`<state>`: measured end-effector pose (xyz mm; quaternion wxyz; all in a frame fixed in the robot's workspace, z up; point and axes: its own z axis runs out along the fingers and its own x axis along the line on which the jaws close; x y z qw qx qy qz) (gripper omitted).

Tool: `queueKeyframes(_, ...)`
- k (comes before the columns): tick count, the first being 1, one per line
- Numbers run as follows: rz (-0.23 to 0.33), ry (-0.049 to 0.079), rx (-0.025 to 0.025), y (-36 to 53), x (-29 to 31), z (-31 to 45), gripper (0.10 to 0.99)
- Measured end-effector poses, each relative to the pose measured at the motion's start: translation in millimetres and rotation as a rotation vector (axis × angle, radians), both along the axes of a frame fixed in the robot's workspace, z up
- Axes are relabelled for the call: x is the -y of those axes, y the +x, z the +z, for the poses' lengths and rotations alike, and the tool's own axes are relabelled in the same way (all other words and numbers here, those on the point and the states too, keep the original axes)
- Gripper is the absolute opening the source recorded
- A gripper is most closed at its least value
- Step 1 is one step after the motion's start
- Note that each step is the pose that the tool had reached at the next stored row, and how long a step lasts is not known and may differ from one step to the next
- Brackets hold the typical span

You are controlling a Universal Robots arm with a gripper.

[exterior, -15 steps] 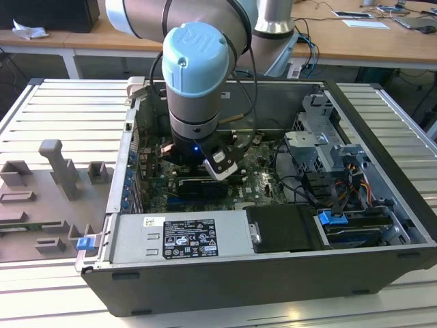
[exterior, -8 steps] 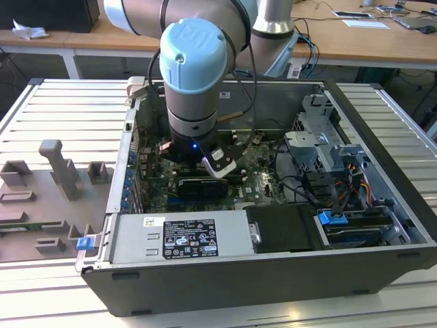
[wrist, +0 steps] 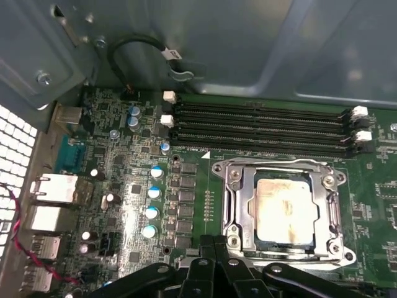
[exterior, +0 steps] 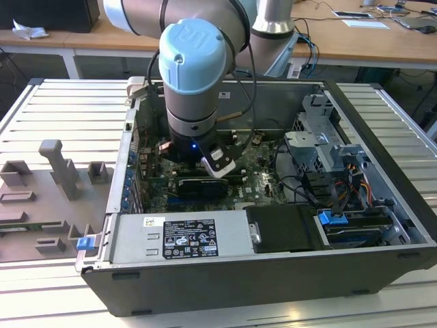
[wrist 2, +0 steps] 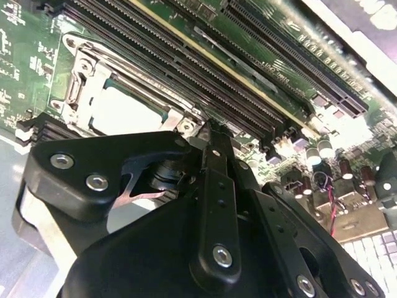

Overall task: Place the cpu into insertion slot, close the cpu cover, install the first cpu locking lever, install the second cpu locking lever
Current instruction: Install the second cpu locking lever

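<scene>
The cpu [wrist: 282, 210], a pale square chip, lies flat in its socket on the green motherboard. The cpu cover [wrist: 325, 208], a silver frame plate, lies down over the chip's edges. Thin metal lever rods run along the sides of the frame. My gripper [wrist: 216, 245] is shut, its black fingertips pressed together at the socket's near edge by a corner screw. In the second wrist view the gripper [wrist 2: 208, 128] ends just beside the cover's corner, with the cpu [wrist 2: 121, 112] and the cover [wrist 2: 87, 81] beyond it. In the exterior view the arm's wrist [exterior: 194, 89] reaches down into the open computer case [exterior: 382, 205].
Black memory slots [wrist: 260, 124] run along the far side of the socket. Capacitors [wrist: 152, 192] and rear ports [wrist: 49, 205] stand beside it. The power supply [exterior: 181, 236] and a drive cage [exterior: 321, 137] crowd the case. A grey fixture tray [exterior: 48, 198] lies at the exterior view's left.
</scene>
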<state>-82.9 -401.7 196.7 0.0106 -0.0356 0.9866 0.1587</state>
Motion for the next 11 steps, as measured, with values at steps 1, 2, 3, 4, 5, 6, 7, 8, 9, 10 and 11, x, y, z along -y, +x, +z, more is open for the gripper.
queueKeyframes(1, 0.0, 0.0, -0.0001, -0.1, -0.2, -1.6, 0.106)
queueKeyframes(2, 0.0, 0.0, -0.0003, -0.3, -0.1, -2.1, 0.106)
queueKeyframes(3, 0.0, 0.0, -0.0003, -0.3, -0.1, -2.5, 0.106)
queueKeyframes(4, 0.0, 0.0, -0.0001, -0.4, -0.1, -2.7, 0.106)
queueKeyframes(5, 0.0, 0.0, 0.0002, -0.6, -0.2, -2.8, 0.106)
queueKeyframes(6, 0.0, 0.0, 0.0002, -0.6, -0.2, -2.7, 0.106)
queueKeyframes(7, 0.0, 0.0, 0.0002, -0.7, -0.2, -1.3, 0.106)
queueKeyframes(8, 0.0, 0.001, 0.0006, -0.7, -0.8, 0.9, 0.106)
queueKeyframes(9, 0.0, 0.0, 0.0004, -1.1, -0.9, 3.4, 0.106)
queueKeyframes(10, 0.0, 0.0, 0.0002, -1.3, -0.9, 5.3, 0.106)
queueKeyframes(11, 0.0, 0.0, 0.0004, -1.3, -1.0, 7.3, 0.106)
